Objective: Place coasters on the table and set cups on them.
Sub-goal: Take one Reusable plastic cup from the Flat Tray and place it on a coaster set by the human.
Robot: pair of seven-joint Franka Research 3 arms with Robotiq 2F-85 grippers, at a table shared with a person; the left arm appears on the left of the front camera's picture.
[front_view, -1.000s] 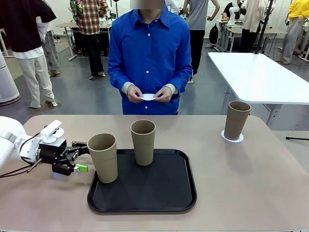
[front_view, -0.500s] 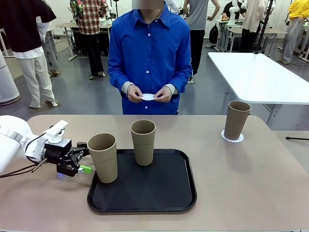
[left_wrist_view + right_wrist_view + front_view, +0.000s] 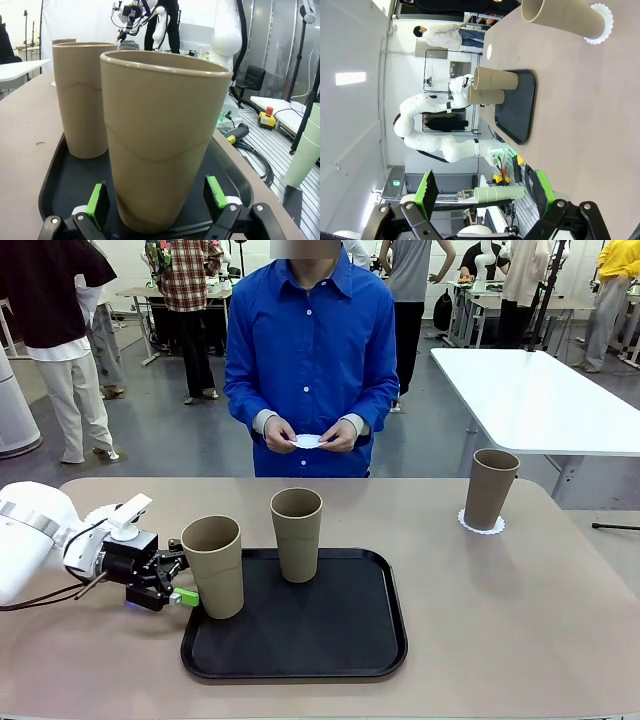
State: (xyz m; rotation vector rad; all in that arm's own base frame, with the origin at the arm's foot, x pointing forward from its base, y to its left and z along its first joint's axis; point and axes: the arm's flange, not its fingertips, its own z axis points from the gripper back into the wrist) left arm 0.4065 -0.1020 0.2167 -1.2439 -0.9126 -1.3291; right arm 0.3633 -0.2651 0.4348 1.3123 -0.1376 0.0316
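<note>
Two tan cups stand on the black tray (image 3: 300,650): one at its near left (image 3: 213,565), one farther back (image 3: 297,533). My left gripper (image 3: 180,580) is open, level with the near-left cup's lower half. In the left wrist view that cup (image 3: 165,145) stands between my green pads (image 3: 98,202), with small gaps on both sides. A third cup (image 3: 493,488) stands on a lacy white coaster (image 3: 482,524) at the table's far right. Another coaster (image 3: 97,512) lies behind my left arm. The person holds one more coaster (image 3: 308,440) in both hands. My right gripper (image 3: 485,190) is open and holds nothing, well above the table (image 3: 590,125).
The tray takes up the near middle of the tan table (image 3: 520,610). A white table (image 3: 530,395) stands beyond the far right corner. The person in a blue shirt (image 3: 310,350) stands at the far edge. A stack of pale green cups (image 3: 305,150) stands off the table.
My left gripper has slid to the right toward the near-left cup, and its open fingers now flank it. The cups, the coasters and the person's hands have not moved.
</note>
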